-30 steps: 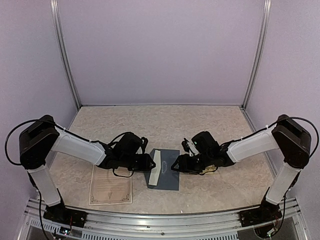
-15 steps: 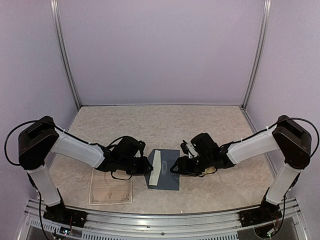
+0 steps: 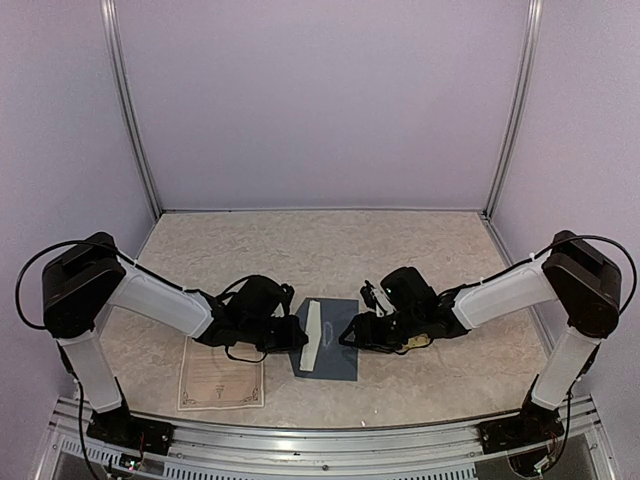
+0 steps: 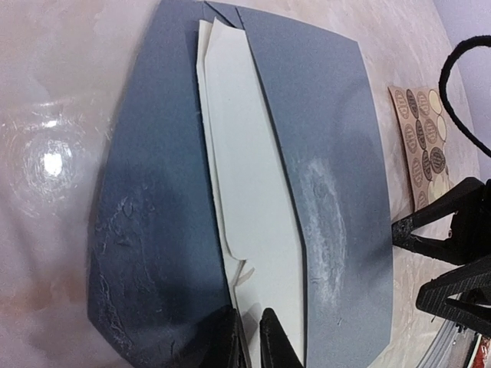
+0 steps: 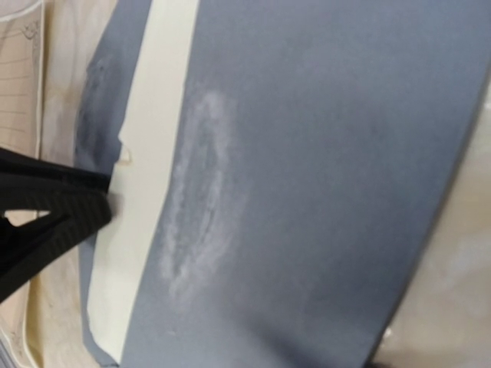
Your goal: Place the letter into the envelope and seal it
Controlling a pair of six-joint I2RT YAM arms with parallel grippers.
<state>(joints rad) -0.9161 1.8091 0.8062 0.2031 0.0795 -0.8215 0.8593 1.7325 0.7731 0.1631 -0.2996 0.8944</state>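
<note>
Slate-blue envelope (image 3: 338, 355) lies flat on the pale marbled worktop (image 3: 320, 245), near the middle and toward 6 o'clock in the overhead view. Its flap (image 4: 253, 199) is folded open, showing a long strip of the cream letter down the envelope's centre.

The left tool (image 3: 297, 342) sits at the envelope's 9 o'clock edge, low against the paper. In the left wrist view its two black fingers (image 4: 273, 345) are drawn almost together, with a thin sliver of the cream letter's edge between them, so it is pinching the letter there.

The right tool (image 3: 347, 335) sits at the envelope's 3 o'clock edge, facing the left one across the paper. Its fingers are spread apart at the blue edge, and the views do not show whether they touch the paper.

Another paper (image 3: 222, 375), a cream sheet with a decorated border, lies flat at about 8 o'clock from the envelope, apart from it and under the left arm. A brown sticker sheet (image 4: 424, 146) with round stickers lies just beyond the envelope's 3 o'clock side.
</note>
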